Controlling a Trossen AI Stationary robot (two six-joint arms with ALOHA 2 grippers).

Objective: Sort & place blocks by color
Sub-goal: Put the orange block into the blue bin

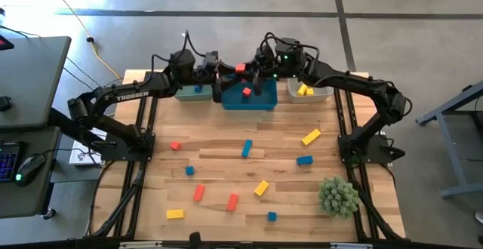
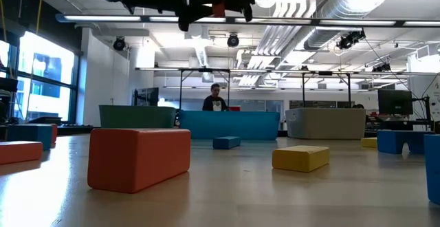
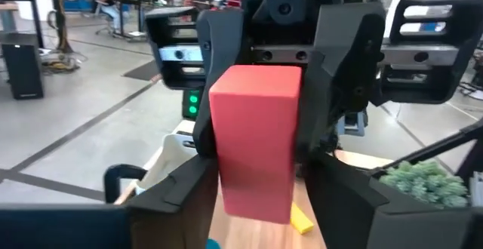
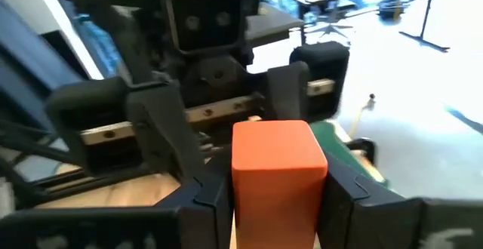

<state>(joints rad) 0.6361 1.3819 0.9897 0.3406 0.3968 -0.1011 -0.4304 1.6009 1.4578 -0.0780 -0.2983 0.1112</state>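
Both grippers are meeting above the blue bin (image 1: 247, 100), the left gripper (image 1: 229, 71) and right gripper (image 1: 254, 71) sharing one red block (image 1: 241, 68). Three bins are holding few blocks. About a dozen are waiting on the table (image 1: 226, 155) nearer than the blue bin.

**Four cameras, one shared red block**

The high view looks straight down on the whole table (image 1: 226, 147), far enough off to take in both arms and the floor around them. The low view sits at table-top level, facing across the wood toward the blue bin (image 2: 230, 125) and the room behind it. Each wrist view looks forward past its own fingers, very near the red block (image 3: 253, 139) held above the blue bin, and faces the other arm head-on. All four views share that red block.
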